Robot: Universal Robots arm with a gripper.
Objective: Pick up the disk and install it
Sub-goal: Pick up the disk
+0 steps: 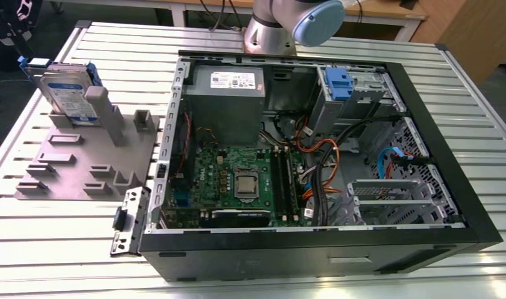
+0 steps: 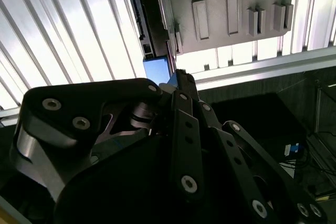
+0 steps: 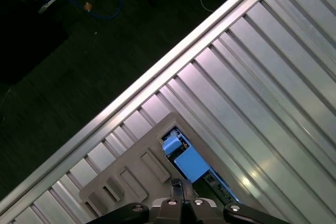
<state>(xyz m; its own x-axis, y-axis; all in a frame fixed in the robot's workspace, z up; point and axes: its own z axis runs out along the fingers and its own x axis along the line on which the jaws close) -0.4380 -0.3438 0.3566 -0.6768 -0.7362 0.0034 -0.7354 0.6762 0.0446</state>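
The disk (image 1: 66, 93) stands upright on edge in a slot of the grey fixture plate (image 1: 78, 156), at the exterior view's left. It has a white-and-blue label and a bright blue bracket. In the first wrist view the disk (image 3: 190, 163) appears from above as a blue patch just beyond my gripper (image 3: 181, 183). The gripper hangs just above the disk, and its fingers are shut together on nothing. In the second wrist view the gripper (image 2: 181, 73) tapers to a point beside the disk's blue face (image 2: 157, 69).
An open computer case (image 1: 452, 187) lies on the slatted metal table (image 1: 37, 237), right of the fixture plate. Inside it are a grey power-supply box (image 1: 228, 93), a motherboard (image 1: 236, 180), cables and a drive bay with a blue latch (image 1: 340, 84). The arm's base (image 1: 274, 31) stands behind the case.
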